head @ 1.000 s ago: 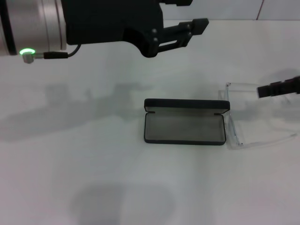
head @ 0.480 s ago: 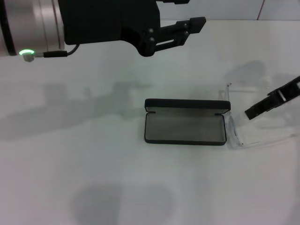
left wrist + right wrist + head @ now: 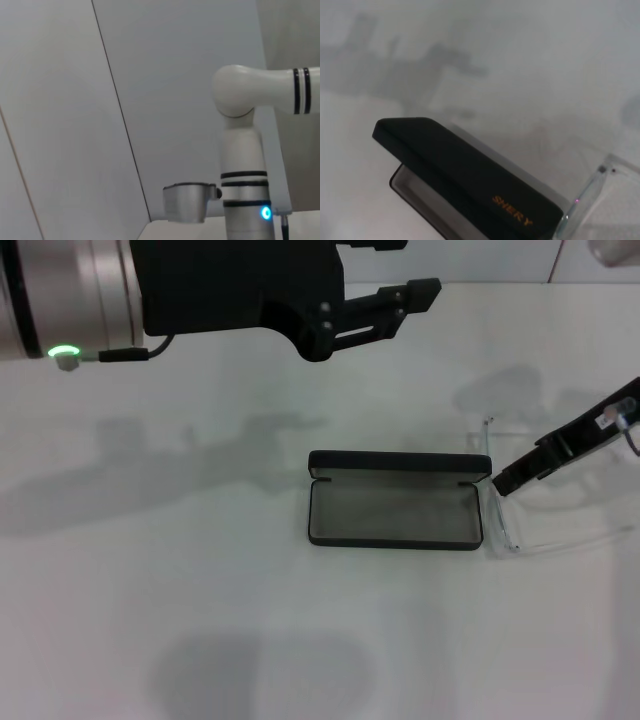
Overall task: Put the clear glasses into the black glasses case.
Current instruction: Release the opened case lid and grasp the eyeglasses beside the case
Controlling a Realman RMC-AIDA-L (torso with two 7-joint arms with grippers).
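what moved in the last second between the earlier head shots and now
The right gripper came in from the robot's right edge, sliding down and toward the flat black hinged glasses case, until its tip sits over the transparent plastic glasses beside the case's right end. It holds nothing yet. The case, open with its lid up, and the glasses stayed put; the left gripper kept hanging raised at the far side.

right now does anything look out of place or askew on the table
Nothing stands out. The black glasses case lies open and square, lid upright, grey lining empty. The clear glasses lie unfolded beside its right end. The right pincer is above them; the left pincer is raised at the far side.
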